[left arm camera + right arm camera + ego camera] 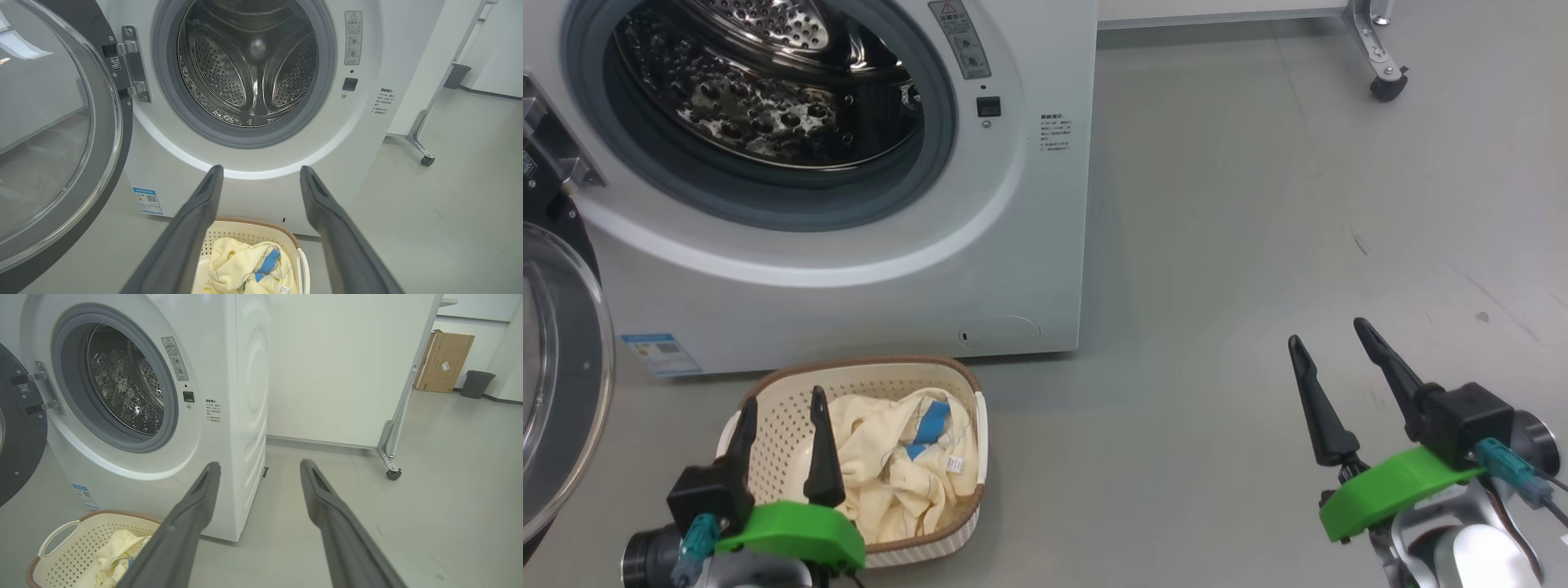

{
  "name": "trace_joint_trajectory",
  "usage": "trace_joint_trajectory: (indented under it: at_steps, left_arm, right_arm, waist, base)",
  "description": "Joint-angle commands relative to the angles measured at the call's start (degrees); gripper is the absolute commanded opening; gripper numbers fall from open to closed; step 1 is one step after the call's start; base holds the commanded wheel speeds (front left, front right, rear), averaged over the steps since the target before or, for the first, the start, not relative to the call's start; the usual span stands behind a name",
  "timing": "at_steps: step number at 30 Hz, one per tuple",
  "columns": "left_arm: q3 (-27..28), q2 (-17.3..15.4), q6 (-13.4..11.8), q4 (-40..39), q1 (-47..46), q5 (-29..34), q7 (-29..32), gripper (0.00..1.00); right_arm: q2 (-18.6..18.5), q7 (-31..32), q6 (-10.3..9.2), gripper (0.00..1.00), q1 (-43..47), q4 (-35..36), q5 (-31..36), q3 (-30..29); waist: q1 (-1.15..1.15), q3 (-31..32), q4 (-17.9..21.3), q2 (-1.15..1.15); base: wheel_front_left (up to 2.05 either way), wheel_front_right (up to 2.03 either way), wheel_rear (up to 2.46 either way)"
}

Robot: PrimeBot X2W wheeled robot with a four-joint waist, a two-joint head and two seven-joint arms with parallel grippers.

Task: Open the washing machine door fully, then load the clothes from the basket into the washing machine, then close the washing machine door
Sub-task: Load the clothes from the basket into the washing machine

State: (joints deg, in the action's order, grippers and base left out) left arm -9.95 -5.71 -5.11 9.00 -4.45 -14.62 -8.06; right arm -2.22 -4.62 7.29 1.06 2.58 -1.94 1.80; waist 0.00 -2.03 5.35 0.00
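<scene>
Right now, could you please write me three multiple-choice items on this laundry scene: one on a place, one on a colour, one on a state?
1. Where does the small cream perforated plastic basket stand?
A. On the grey floor before the big white front-loading washing machine.
B. Inside the machine.
C. On top of the machine.

2. What colour is the patch on the pale cream-yellow fabric garment?
A. Red.
B. Blue.
C. Green.

3. How is the large round black-rimmed glass door?
A. Shut.
B. Swung open.
C. Taken off.

Answers: 1 A, it sits on the floor at the machine's foot; 2 B, blue shows among the folds; 3 B, it hangs aside, the machine's mouth uncovered.
</scene>
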Motion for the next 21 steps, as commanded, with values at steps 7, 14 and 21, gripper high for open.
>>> trace_joint_trajectory:
  at_steps: [7, 14, 21]
  left_arm:
    - [1.21, -1.21, -0.52, -1.39, -2.11, -0.05, -0.17, 1.00]
    - [0.86, -1.41, -0.73, -1.35, -2.22, -0.07, -0.53, 1.00]
    - [0.40, -1.70, -0.42, -1.32, -2.44, -0.39, -0.71, 1.00]
  right_arm:
    - [-0.65, -0.50, 0.20, 1.00, -2.44, 1.69, 0.30, 1.03]
    - [-0.65, -0.28, 0.20, 1.00, -2.48, 1.92, 0.48, 0.96]
    - [-0.65, -0.20, 0.20, 1.00, -2.48, 2.18, 0.47, 0.88]
  waist:
    - [0.00, 0.14, -0.06, 0.00]
    - [0.00, -0.03, -0.02, 0.00]
    - [0.00, -0.35, 0.01, 0.00]
  base:
    - [0.00, 0.00, 0.00]
    - [0.00, 0.00, 0.00]
    - [0.00, 0.00, 0.00]
